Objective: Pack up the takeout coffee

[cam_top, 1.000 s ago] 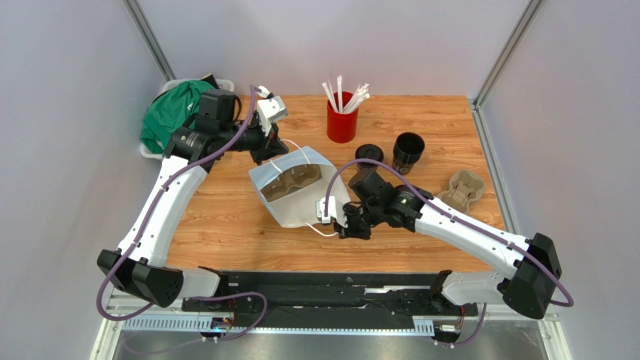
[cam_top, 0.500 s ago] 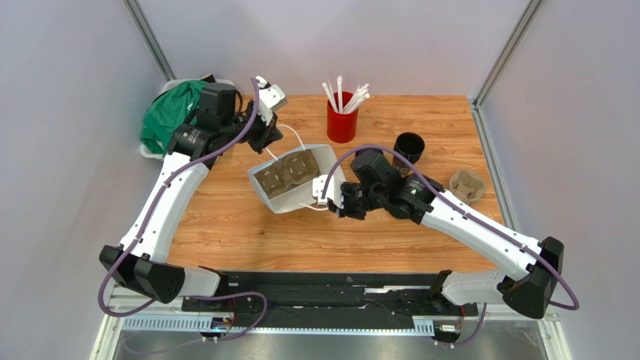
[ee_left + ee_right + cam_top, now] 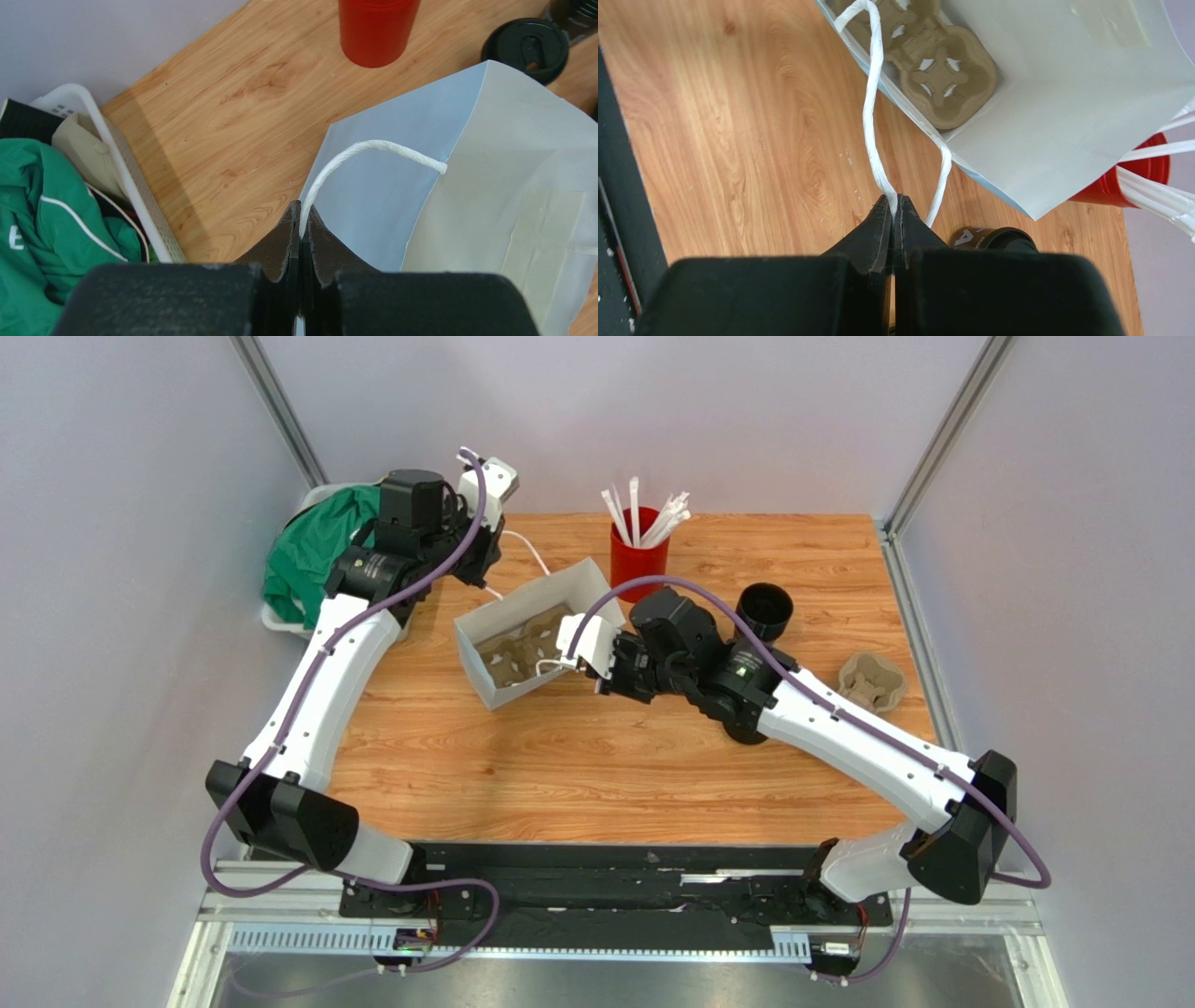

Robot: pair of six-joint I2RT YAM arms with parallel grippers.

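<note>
high overhead, close wrists, common bag (image 3: 550, 591)

My left gripper (image 3: 300, 227) is black; bag (image 3: 491, 175) white; carrier (image 3: 934, 70) brown; coffee cup (image 3: 525, 49) black; straw cup (image 3: 375, 31) red; table (image 3: 231, 105) wood-grained.

Red straw cup (image 3: 638, 571), green cloth (image 3: 306, 553), brown pulp carrier (image 3: 870, 682)

The counter (image 3: 561, 756) is surfaced in smooth wood grain with a faint sheen. The bag (image 3: 491, 175) is made of matt white paper, its handle (image 3: 365, 149) of twisted paper cord. The carrier (image 3: 934, 66) is seen as rough brown pulp, the red cup (image 3: 375, 28) as glossy plastic, the lid (image 3: 533, 45) as smooth black plastic, the cloth (image 3: 42, 210) as green fabric.
</note>
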